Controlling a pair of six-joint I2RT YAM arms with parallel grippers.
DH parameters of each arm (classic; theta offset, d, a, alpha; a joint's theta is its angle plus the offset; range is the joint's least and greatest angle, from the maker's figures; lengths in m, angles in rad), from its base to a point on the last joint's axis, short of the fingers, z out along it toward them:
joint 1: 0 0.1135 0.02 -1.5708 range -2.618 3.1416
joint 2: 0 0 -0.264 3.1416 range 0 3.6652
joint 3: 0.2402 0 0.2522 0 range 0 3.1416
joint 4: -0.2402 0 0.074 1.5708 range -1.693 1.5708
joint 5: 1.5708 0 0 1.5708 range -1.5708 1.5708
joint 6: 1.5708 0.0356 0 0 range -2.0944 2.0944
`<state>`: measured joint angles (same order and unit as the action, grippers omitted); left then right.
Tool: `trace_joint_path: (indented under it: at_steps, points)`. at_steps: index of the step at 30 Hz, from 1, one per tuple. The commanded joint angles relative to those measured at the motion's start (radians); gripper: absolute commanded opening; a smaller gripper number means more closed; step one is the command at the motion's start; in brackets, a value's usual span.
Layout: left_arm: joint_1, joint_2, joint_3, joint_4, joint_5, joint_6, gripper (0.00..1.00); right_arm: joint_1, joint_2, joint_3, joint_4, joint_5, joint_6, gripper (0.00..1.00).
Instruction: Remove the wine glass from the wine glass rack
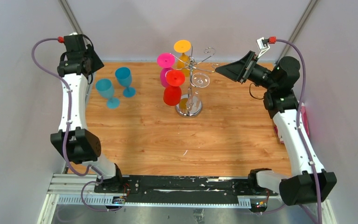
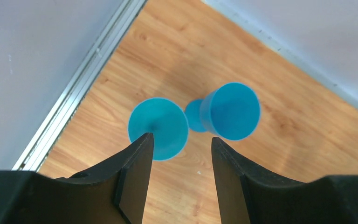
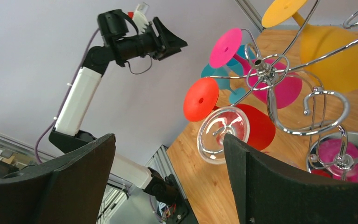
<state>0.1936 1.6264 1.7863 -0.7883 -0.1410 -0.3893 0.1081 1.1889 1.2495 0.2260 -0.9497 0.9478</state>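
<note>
The chrome wine glass rack (image 1: pixel 189 108) stands at the back middle of the table. An orange glass (image 1: pixel 182 46), a pink glass (image 1: pixel 166 59), a red glass (image 1: pixel 172 93) and a clear glass (image 1: pixel 200 80) hang upside down from its arms. My right gripper (image 1: pixel 223 69) is open and empty, just right of the rack and level with its arms. In the right wrist view the gripper (image 3: pixel 168 140) faces the clear glass's foot (image 3: pixel 223 133) and the rack hub (image 3: pixel 261 70). My left gripper (image 1: pixel 92 69) is open and empty at the back left.
Two blue glasses (image 1: pixel 107 88) (image 1: pixel 125 77) stand upright on the table at the left, below the left gripper (image 2: pixel 182 137); they also show in the left wrist view (image 2: pixel 158 126) (image 2: pixel 230 112). Grey walls close in the back and sides.
</note>
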Motion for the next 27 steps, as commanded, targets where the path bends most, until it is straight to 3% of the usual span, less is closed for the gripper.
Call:
trace_joint_path:
  at_steps: [1, 5, 10, 12, 23, 27]
  points:
    - [-0.020, -0.106, 0.028, 0.018, 0.023, 0.016, 0.55, -0.009, -0.088, -0.040, -0.129, 0.009, -0.089, 0.91]
    - [-0.104, -0.273, -0.056, 0.124, 0.040, 0.011, 0.55, 0.011, -0.127, -0.079, -0.164, 0.016, -0.101, 0.90]
    - [-0.328, -0.545, -0.316, 0.365, 0.059, 0.007, 0.58, 0.043, -0.120, -0.134, -0.180, 0.041, -0.118, 0.86]
    - [-0.361, -0.613, -0.397, 0.427, 0.090, -0.023, 0.59, 0.051, -0.096, -0.175, -0.123, 0.037, -0.087, 0.83]
    - [-0.378, -0.737, -0.499, 0.410, 0.109, -0.045, 0.59, 0.092, 0.047, -0.191, 0.129, 0.059, 0.059, 0.77]
    - [-0.378, -0.764, -0.525, 0.417, 0.106, -0.048, 0.59, 0.105, 0.090, -0.169, 0.183, 0.068, 0.108, 0.70]
